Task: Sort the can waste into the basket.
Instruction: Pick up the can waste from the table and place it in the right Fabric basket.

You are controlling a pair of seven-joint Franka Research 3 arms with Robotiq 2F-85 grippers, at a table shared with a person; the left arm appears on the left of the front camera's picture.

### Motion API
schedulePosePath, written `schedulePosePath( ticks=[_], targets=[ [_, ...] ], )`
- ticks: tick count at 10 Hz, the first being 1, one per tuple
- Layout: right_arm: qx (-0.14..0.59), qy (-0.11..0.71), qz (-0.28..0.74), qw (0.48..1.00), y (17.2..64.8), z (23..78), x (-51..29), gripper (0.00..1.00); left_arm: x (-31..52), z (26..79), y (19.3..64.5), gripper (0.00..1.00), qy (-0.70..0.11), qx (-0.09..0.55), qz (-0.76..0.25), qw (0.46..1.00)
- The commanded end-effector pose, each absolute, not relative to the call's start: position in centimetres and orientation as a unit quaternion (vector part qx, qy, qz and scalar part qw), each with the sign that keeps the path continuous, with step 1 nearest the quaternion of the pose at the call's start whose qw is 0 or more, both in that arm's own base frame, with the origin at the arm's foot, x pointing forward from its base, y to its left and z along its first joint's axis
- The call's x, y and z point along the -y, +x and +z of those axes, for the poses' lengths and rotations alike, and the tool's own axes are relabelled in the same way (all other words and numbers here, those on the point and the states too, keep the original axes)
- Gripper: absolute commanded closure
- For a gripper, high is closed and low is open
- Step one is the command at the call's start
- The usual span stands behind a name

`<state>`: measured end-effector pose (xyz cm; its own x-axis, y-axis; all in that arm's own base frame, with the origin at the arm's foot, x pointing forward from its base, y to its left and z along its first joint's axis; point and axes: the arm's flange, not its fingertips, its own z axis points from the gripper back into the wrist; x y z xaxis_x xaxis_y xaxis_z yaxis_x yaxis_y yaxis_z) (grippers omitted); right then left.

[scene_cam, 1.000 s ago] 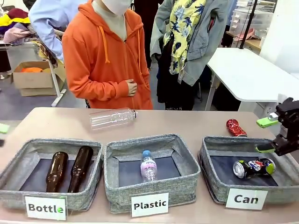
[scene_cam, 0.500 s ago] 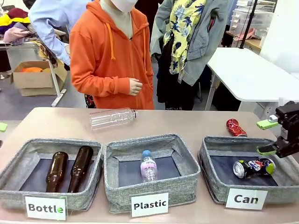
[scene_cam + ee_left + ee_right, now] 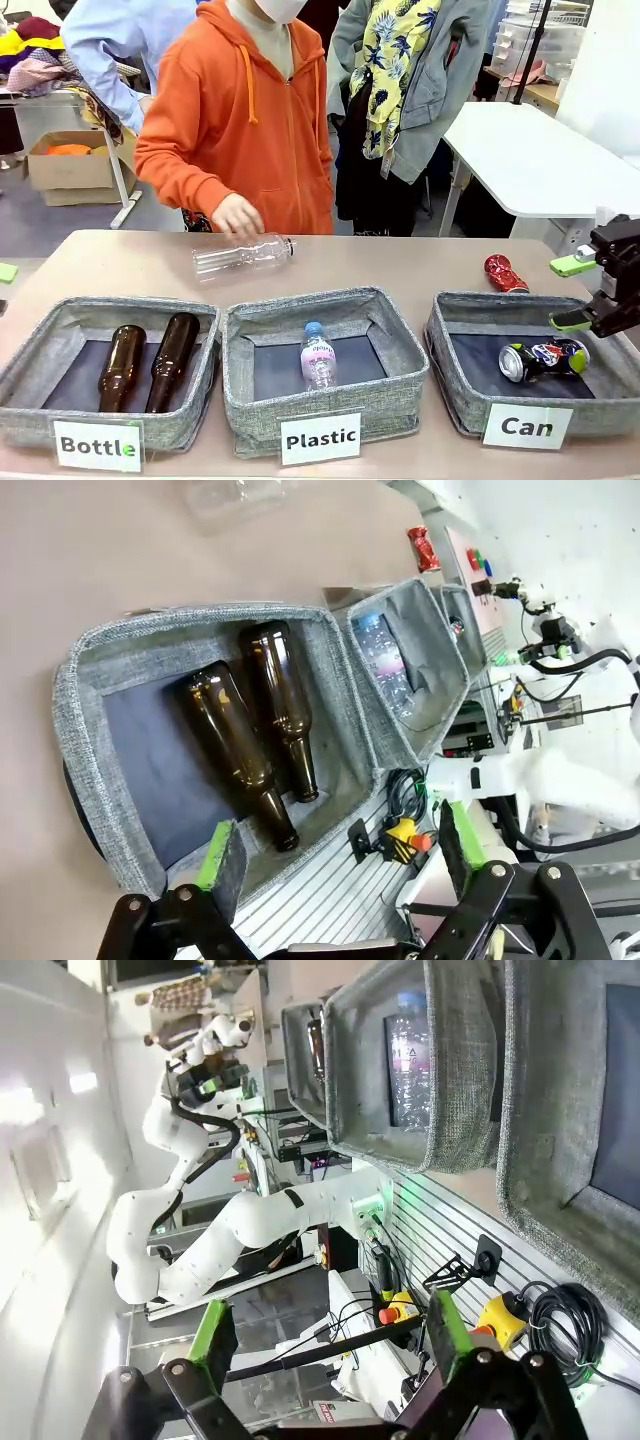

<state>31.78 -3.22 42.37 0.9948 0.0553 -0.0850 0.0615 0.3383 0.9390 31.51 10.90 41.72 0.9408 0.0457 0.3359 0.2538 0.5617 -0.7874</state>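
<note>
Now hovering with the right gripper (image 3: 572,292) above the outer edge of the basket (image 3: 447,350) labelled "Can". Green pads stacked one over the other, spread wide, holding nothing. Same wide gap between the fingers in the right wrist view, with only open air there.

Inside that basket, lying on its side on the dark floor: the dark can (image 3: 545,360) with the green top. Just behind the basket's far rim, on the bare table (image 3: 400,262): the crushed red can (image 3: 503,273), touched by nothing.

Over at the left, poised with the left gripper (image 3: 340,848) above the near wall of the "Bottle" basket (image 3: 85,730), pads apart and empty. Below it, two brown bottles (image 3: 228,742) side by side on the floor of that bin.

Against half a second ago: hardly any shift in the right gripper's place, and both cans lying where they were. Across the table, reaching down with the person's hand (image 3: 238,215) onto the clear plastic bottle (image 3: 242,254), where before held up at the front of the orange hoodie (image 3: 240,120).
</note>
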Motion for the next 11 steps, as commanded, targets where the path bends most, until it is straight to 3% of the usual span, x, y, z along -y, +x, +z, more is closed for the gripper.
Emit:
schedulePosePath(
  ticks=[1,2,3,4,6,8,9,10,11],
  targets=[
    [-0.047,0.579,0.002,0.814,31.8,42.5,3.1,0.00,-11.2,41.6,31.2,0.00,-0.463,0.161,-0.067,0.869],
    [-0.051,0.575,-0.002,0.816,31.8,42.4,3.2,0.00,-11.2,41.6,31.2,0.00,-0.463,0.161,-0.067,0.869],
    [0.041,0.368,0.022,0.929,33.4,43.8,2.0,0.00,-11.2,41.6,31.2,0.00,-0.463,0.161,-0.067,0.869],
    [0.114,0.198,0.017,0.973,34.6,45.0,1.8,0.00,-11.2,41.6,31.2,0.00,-0.463,0.161,-0.067,0.869],
    [0.169,0.024,-0.004,0.985,36.7,46.3,1.1,0.00,-11.2,41.6,31.2,0.00,-0.463,0.161,-0.067,0.869],
    [0.271,-0.098,0.028,0.957,38.3,46.6,-0.2,0.00,-11.2,41.6,31.2,0.00,-0.463,0.161,-0.067,0.869],
    [0.352,-0.119,0.043,0.927,37.9,46.9,-1.6,0.00,-11.2,41.6,31.2,0.00,-0.463,0.161,-0.067,0.869],
    [0.341,-0.057,0.003,0.938,35.8,47.6,-1.6,0.00,-11.2,41.6,31.2,0.00,-0.463,0.161,-0.067,0.869],
    [0.218,0.092,0.119,0.964,38.8,48.9,-0.2,0.00,-11.2,41.6,31.2,0.00,-0.463,0.161,-0.067,0.869]
  ],
)
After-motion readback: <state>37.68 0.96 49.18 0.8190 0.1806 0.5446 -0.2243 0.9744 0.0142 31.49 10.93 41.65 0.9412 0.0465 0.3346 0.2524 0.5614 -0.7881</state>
